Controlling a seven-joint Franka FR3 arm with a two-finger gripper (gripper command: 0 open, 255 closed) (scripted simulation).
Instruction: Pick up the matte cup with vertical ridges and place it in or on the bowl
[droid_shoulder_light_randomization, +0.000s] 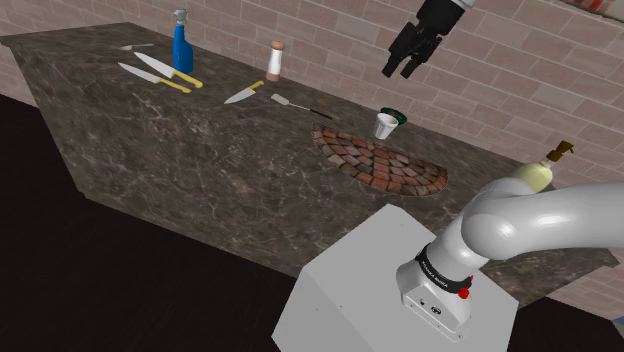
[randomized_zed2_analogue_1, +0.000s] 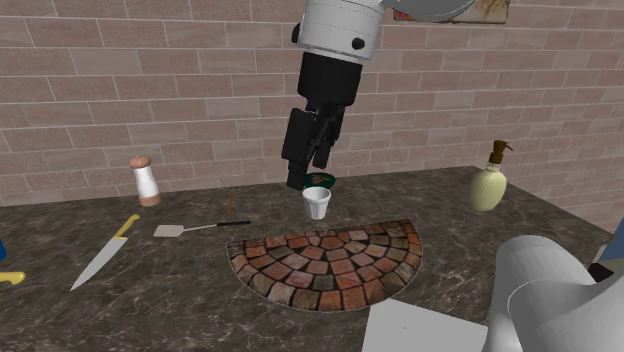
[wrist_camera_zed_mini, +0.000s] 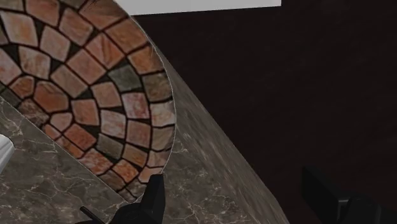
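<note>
In the shoulder view, the gripper (droid_shoulder_light_randomization: 398, 70) hung high over the desk (droid_shoulder_light_randomization: 200, 140), well clear of everything on it. The white ridged cup (droid_shoulder_light_randomization: 386, 125) stood upright at the far edge of the brick-patterned half-round (droid_shoulder_light_randomization: 385, 165). It touched, or nearly touched, the dark green bowl (droid_shoulder_light_randomization: 393, 113) just behind it. The cup lay well to the wall side of the gripper, with its long axis vertical.

In the second exterior view, the gripper (randomized_zed2_analogue_1: 305, 172) pointed down and a little aslant. Its tips looked near the cup (randomized_zed2_analogue_1: 317, 202) and slightly toward that view's left of it. The cup sat on the wall side of the half-round (randomized_zed2_analogue_1: 325, 262), and the bowl (randomized_zed2_analogue_1: 324, 182) showed partly behind the cup. I judged that the coming move was a sizeable drop with a clear shift toward the wall. The bowl was so close that the finger on that side would have little room.

In the wrist view, the gripper (wrist_camera_zed_mini: 242, 203) was released, its two fingers standing apart with only the desk (wrist_camera_zed_mini: 197, 184) and the drop beyond its edge between them. A white sliver beside the half-round (wrist_camera_zed_mini: 83, 83), probably the cup (wrist_camera_zed_mini: 4, 151), lay well outside the left-hand finger (wrist_camera_zed_mini: 154, 197) and not between the two. The gripper therefore needed to shift toward the half-round's wall side before closing.
</note>
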